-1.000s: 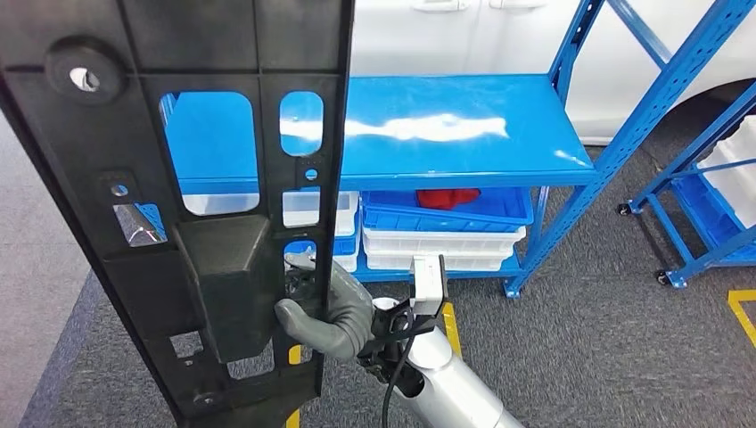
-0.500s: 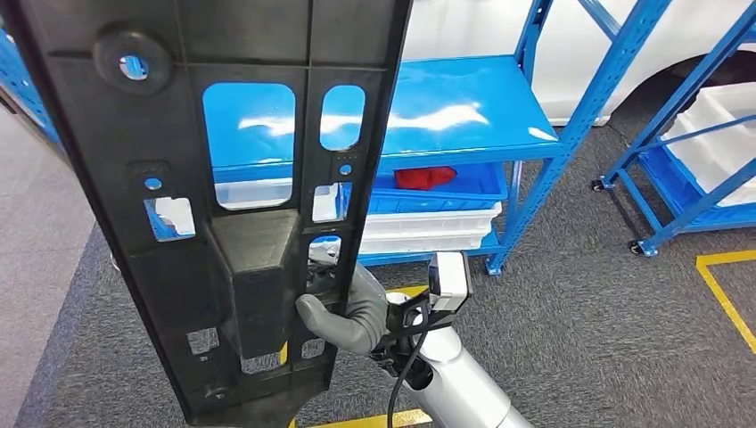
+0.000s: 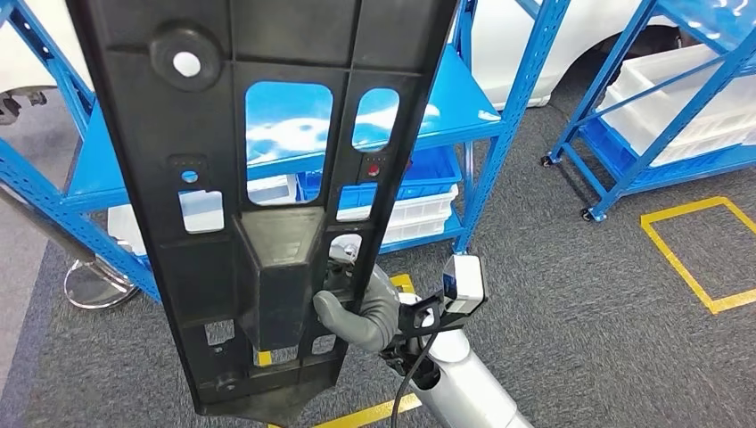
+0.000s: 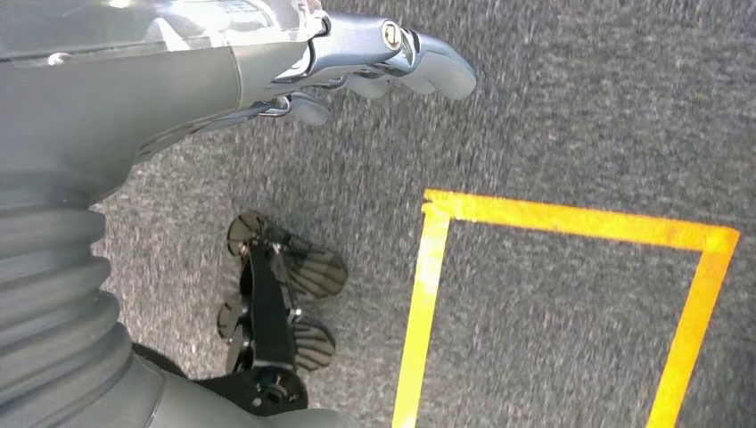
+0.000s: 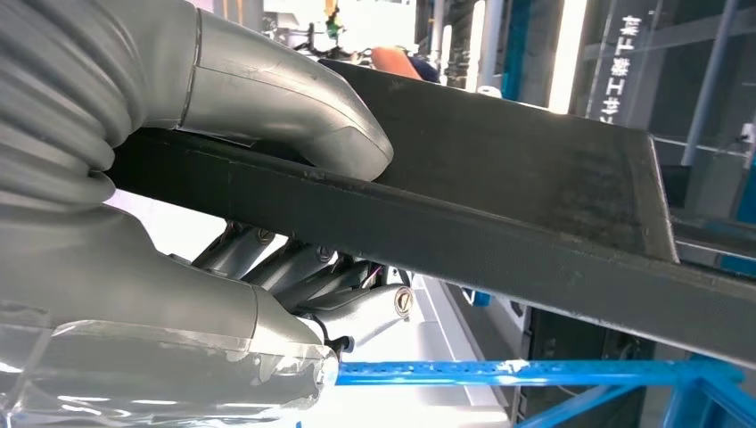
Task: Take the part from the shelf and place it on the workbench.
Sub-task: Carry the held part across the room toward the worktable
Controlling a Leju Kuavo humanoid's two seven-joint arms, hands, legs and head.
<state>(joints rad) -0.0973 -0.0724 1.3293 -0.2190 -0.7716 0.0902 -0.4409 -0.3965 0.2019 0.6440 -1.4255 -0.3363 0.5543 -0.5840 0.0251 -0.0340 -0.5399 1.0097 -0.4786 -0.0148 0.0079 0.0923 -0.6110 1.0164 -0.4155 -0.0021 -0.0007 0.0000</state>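
The part is a long black plastic panel point(image 3: 267, 152) with several cut-out windows, held upright close in front of the head camera. My right hand point(image 3: 357, 308) grips it near its lower end, thumb hooked over the panel's edge. In the right wrist view the thumb point(image 5: 294, 98) presses on one face of the panel point(image 5: 499, 205) and the fingers point(image 5: 312, 276) curl under the other. My left hand point(image 4: 357, 62) hangs over the carpet with its fingers extended, holding nothing. A blue shelf point(image 3: 446, 107) stands behind the panel.
White and blue bins point(image 3: 419, 201) sit on the shelf's lower level. A second blue rack with white bins point(image 3: 677, 98) stands at the right. Yellow tape squares point(image 3: 695, 259) mark the grey carpet. A round metal base point(image 3: 94, 285) stands at the left by the shelf post.
The whole view has swung to the right: the shelf has slid left and the second rack and yellow square have come in. My right hand keeps its grip on the panel.
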